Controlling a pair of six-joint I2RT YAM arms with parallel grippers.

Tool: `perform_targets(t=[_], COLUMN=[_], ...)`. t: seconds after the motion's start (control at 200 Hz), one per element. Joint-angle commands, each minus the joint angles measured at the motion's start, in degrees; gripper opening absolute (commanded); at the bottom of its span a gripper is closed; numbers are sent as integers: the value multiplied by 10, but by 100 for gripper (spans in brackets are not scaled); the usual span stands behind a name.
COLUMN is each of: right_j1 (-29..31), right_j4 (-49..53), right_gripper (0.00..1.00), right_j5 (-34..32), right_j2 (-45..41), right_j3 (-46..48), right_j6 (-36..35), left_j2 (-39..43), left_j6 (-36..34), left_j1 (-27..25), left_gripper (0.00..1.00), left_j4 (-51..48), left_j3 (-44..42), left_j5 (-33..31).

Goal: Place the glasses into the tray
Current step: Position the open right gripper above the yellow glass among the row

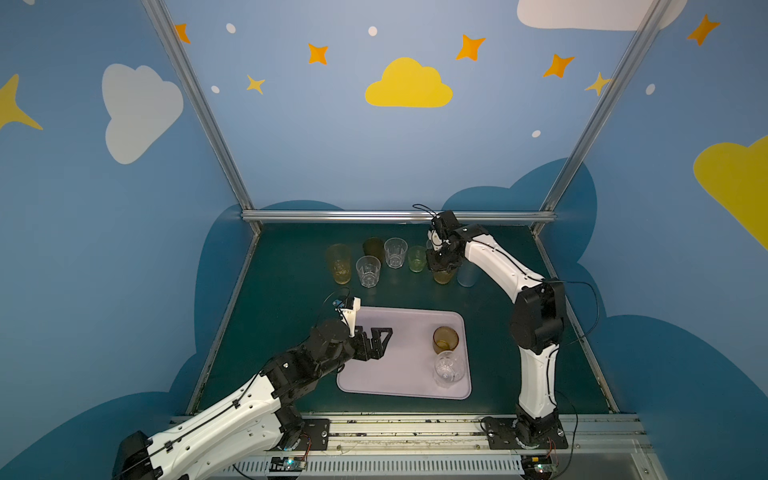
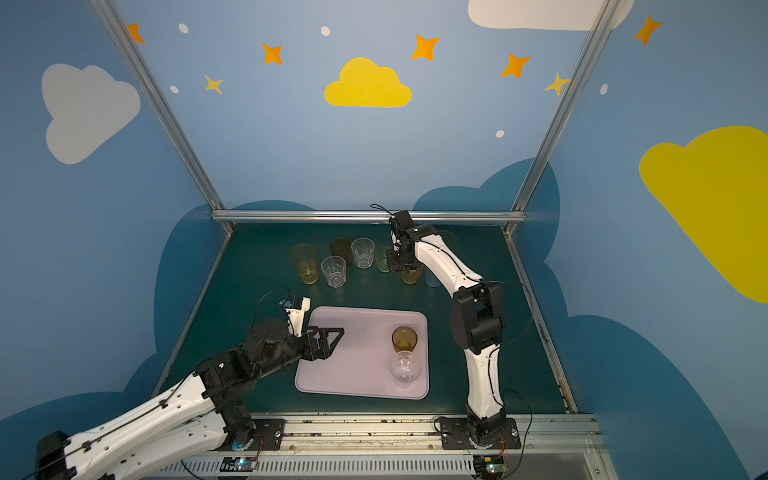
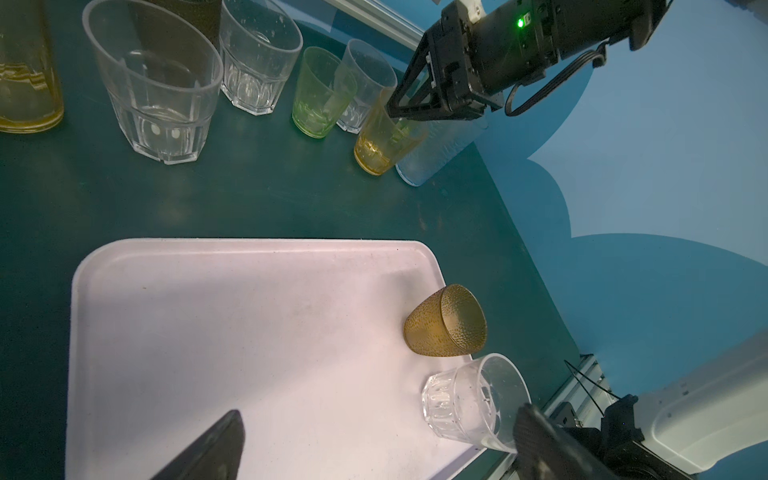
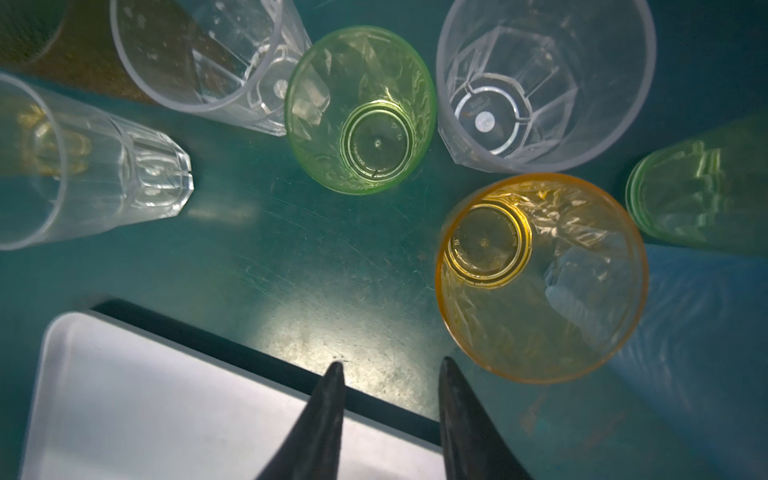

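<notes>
amber glass [image 4: 540, 282] stands mouth up in the back row on the table [image 4: 291, 270], beyond the tray [image 1: 399, 374]. it sits just outside one fingertip of the right pincer [image 4: 390, 365], not between the jaws. right pincer is partly released and empty, so i'd shift it sideways. left pincer [image 1: 384, 344] is fully released, empty, over the tray and farther off.

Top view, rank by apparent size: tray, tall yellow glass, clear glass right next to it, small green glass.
1. tray
2. tall yellow glass
3. clear glass
4. small green glass
The green one stands slightly farther back than the clear one, so that last gap is less sure.
</notes>
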State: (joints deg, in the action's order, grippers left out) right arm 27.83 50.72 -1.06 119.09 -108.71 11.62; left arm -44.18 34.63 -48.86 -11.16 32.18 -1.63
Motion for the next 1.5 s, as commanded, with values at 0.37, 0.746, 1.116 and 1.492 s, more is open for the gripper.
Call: perform_targets(t=[0.37, 0.746, 1.116, 1.492], right_j1=[-4, -2, -3, -4], right_j4=[22, 25, 28, 33], right_gripper=[31, 30, 31, 31], right_j5=[-42, -46, -70, -77], right_j2=[43, 37, 40, 72], right_j3=[-33, -37, -44, -69], right_j6=[-20, -25, -30, -35], left_j2=[-26, -33, -41, -42], left_j6=[3, 1, 2, 1], left_j1=[3, 4, 5, 9], left_gripper=[100, 100, 100, 100], left_j4=[-1, 1, 3, 0], left_j3=[29, 28, 31, 29], left_j5=[-1, -3, 0, 0])
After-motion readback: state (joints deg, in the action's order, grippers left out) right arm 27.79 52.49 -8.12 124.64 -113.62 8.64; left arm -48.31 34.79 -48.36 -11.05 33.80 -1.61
